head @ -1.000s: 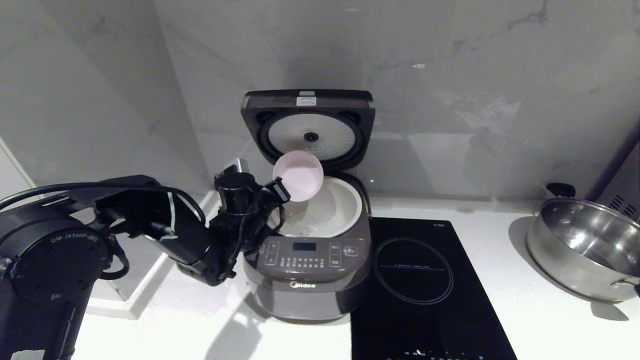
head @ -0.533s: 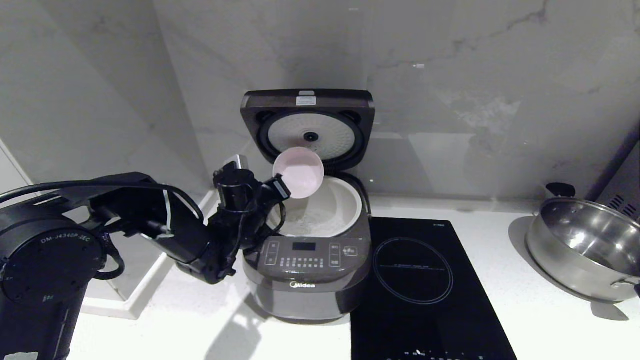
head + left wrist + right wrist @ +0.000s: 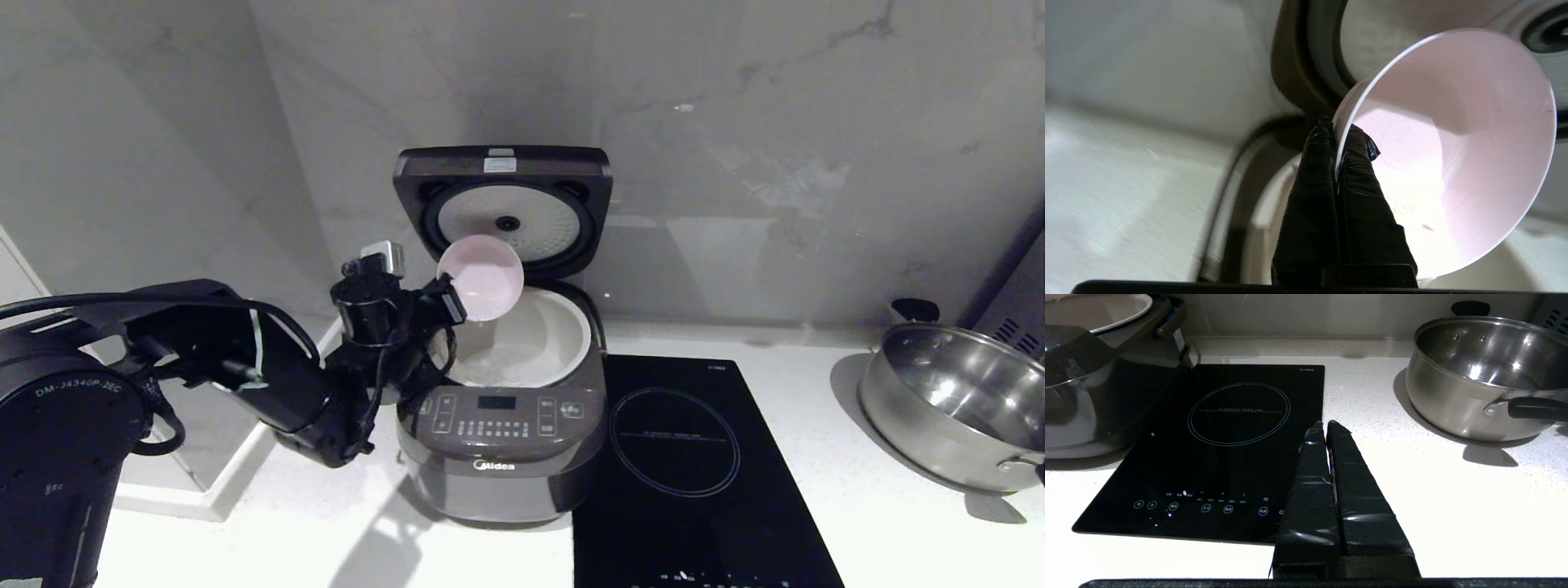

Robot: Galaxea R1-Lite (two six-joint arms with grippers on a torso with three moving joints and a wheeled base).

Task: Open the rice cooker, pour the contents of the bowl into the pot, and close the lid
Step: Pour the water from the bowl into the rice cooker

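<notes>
The rice cooker [image 3: 502,457] stands on the counter with its lid [image 3: 502,208] raised upright, the white dimpled disc facing me. Inside sits the cream-white pot [image 3: 543,339], with whitish contents [image 3: 506,363] on its bottom. My left gripper [image 3: 447,300] is shut on the rim of the pale pink bowl [image 3: 482,278], which hangs tipped on its side above the pot's left rear edge. In the left wrist view the gripper [image 3: 1340,130] pinches the bowl [image 3: 1474,143] wall, and the bowl holds only a few specks. My right gripper [image 3: 1325,424] is shut and empty, low over the counter beside the hob.
A flat black induction hob [image 3: 694,465] lies right of the cooker. A steel pan [image 3: 951,404] with black handles stands at the far right. A marble wall rises close behind the cooker, and a raised white ledge [image 3: 229,474] runs along the counter's left.
My left arm has drawn the tipped bowl slightly left and up over the pot, and the wrist has rolled a little. The grip has stayed shut.
</notes>
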